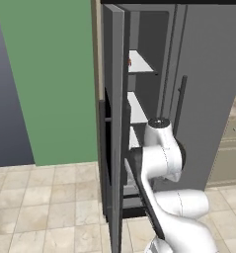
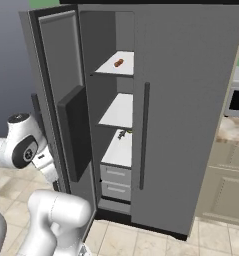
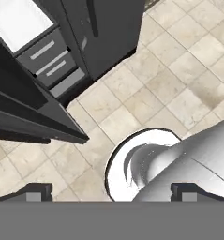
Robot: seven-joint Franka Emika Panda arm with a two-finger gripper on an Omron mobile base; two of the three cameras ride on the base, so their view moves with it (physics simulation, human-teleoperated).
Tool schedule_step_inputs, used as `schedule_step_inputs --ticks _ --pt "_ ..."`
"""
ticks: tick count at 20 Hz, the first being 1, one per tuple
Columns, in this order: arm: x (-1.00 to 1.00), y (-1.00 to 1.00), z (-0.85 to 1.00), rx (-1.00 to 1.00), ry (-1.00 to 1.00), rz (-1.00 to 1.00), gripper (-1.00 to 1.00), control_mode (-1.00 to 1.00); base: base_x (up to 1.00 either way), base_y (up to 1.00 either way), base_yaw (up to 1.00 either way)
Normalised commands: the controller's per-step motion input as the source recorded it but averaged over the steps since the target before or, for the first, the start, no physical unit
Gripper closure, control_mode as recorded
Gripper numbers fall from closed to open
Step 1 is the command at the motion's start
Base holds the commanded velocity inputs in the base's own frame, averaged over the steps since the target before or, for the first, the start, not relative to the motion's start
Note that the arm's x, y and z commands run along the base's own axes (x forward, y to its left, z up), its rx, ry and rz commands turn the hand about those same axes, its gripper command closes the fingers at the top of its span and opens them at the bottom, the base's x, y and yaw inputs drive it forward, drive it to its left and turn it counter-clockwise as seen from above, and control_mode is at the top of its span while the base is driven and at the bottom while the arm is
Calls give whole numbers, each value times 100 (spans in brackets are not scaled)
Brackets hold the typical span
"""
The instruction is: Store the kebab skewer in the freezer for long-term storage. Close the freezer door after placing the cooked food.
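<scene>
Kebab skewer [image 2: 119,62]: it lies on the top white shelf [image 2: 122,67] inside the freezer [image 2: 116,115], a small orange-brown thing near the middle of that shelf. In the left base view only a small red-orange spot [image 1: 130,62] shows at the shelf's near edge.
Freezer: its inside is open to see, with three white shelves one under the other and two grey drawers [image 2: 115,181] at the bottom.
Freezer door [image 2: 66,110]: it stands wide open, swung out to the left of the freezer. On its inner face a dark block sticks out. In the left base view the door [image 1: 113,128] shows almost edge-on.
Other fridge door [image 2: 186,115]: closed, just right of the freezer, with a long dark vertical handle [image 2: 144,135].
Gripper [image 3: 111,192]: its two dark tips sit far apart at the bottom corners of the hand view, so the claw is wide and holds nothing. It looks down at the tiled floor [image 3: 179,70] in front of the freezer.
Arm [image 1: 161,153]: it is bent in front of the freezer, beside the open door.
</scene>
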Motion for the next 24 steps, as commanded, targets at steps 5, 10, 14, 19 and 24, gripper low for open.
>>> schedule_step_inputs --ticks 5,10,14,19,24 --pt "18 38 0 -29 -16 -21 -100 -100 0 0 0" --pt "10 39 0 -31 0 -10 -100 -100 0 0 0" --pt "0 44 11 -28 -1 -8 -100 -100 0 0 0" --pt "3 36 15 -22 -6 -3 -100 -100 0 0 0" --pt "9 16 3 -19 -3 -9 -100 -100 0 0 0"
